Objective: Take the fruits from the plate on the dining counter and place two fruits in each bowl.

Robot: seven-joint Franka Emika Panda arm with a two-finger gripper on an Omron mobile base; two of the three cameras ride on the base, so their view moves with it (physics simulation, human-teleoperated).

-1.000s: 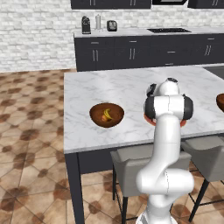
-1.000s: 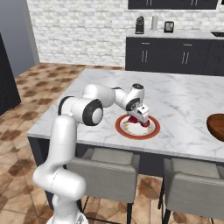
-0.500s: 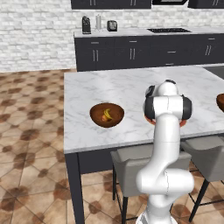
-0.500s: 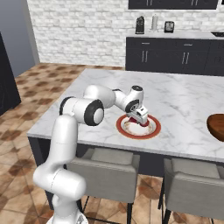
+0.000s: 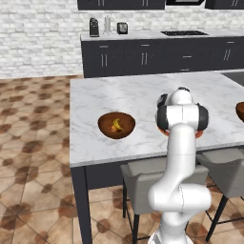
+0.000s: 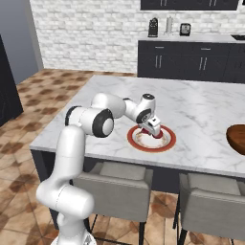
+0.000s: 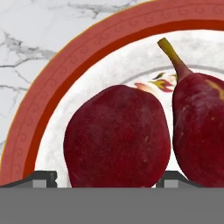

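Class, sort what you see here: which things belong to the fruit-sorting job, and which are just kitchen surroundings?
Job things: red fruits on the plate; bowl holding a banana; second bowl; dining counter; gripper.

Surroundings: grey stools; dark cabinets; coffee machine.

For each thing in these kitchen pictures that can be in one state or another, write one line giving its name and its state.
Gripper: open, low over the plate, fingers either side of a red fruit.
Left red fruit: on the plate, between the fingers, not lifted.
Right red fruit: on the plate, stem up, close beside the other.
Plate: flat on the dining counter.
Left bowl: upright, holding a banana.
Right bowl: upright, contents not visible.
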